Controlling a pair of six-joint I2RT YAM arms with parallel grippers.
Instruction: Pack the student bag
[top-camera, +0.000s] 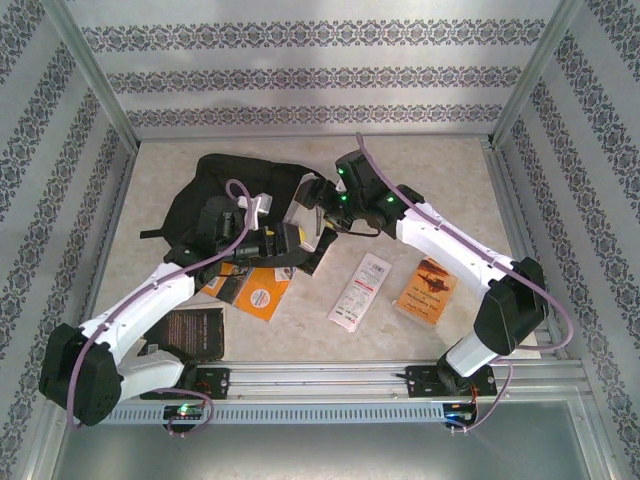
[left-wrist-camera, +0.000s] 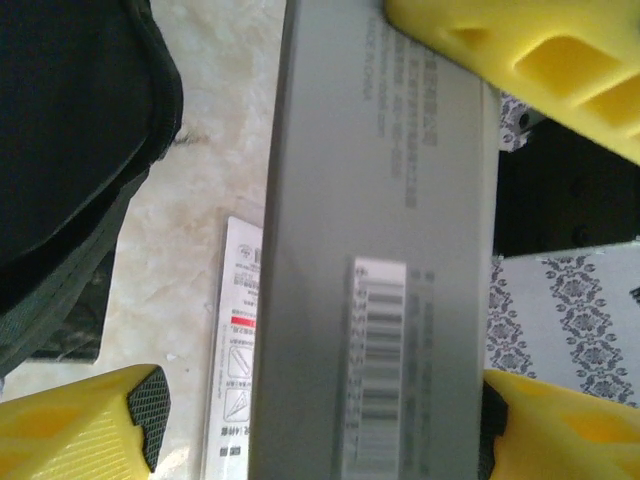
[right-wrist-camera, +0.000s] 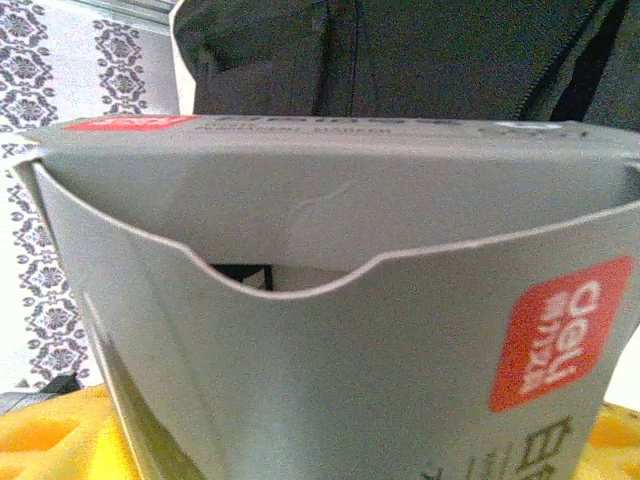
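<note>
Grey box (top-camera: 299, 237) aloft beside student bag (top-camera: 215, 185) — right gripper (top-camera: 320, 210) apparently clamped on it; left gripper (left-wrist-camera: 318, 425) spread around it.

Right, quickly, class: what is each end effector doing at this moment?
Left end effector: open, around the grey box, one pad clear of it.
Right end effector: closed on the grey box.

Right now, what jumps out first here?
A grey cardboard box with a red logo, held up mid-table where both arms meet: the right gripper seems to clamp it, while the left gripper straddles it with yellow fingers, a gap on one side. Behind it lies the large black fabric backpack; a white packet and an orange card lie nearer the bases.
</note>
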